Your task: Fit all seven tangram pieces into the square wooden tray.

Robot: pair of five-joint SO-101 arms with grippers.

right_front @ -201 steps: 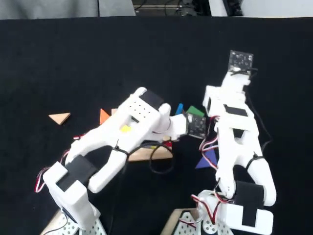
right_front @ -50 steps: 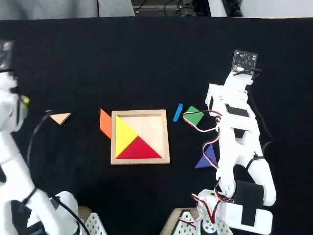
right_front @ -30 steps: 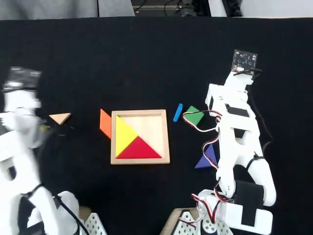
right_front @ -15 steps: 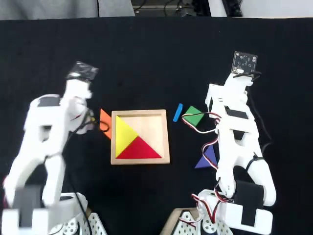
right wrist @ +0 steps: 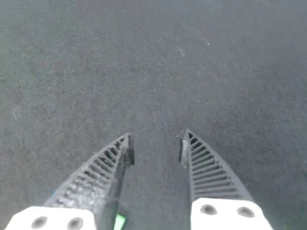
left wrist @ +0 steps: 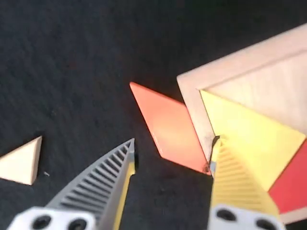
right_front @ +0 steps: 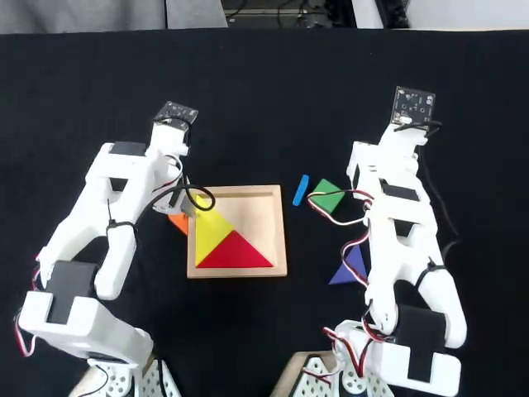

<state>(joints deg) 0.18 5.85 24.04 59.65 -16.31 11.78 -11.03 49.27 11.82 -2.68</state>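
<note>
Black table [right_front: 264, 91]. Tray [right_front: 237, 190] at centre holds red triangle [right_front: 235, 252] and yellow triangle [right_front: 211, 230], edge to edge. Left gripper [left wrist: 173, 141], fingers spread, straddles orange piece [left wrist: 168, 127], which lies against the tray's outer rim. Right gripper [right wrist: 156, 135], fingers apart, hangs over bare cloth. Purple triangle [right_front: 350, 266], green square [right_front: 328, 198] and blue piece [right_front: 301, 189] lie right of the tray. Tan triangle [left wrist: 21, 160] lies near the orange piece.

Right gripper [right wrist: 156, 143] poised above dark felt-like tabletop [right wrist: 158, 52], its two grey ribbed fingers [right wrist: 103, 167] spread with a clear gap between the tips, small sliver of green piece [right wrist: 119, 222] beside one finger's base
</note>
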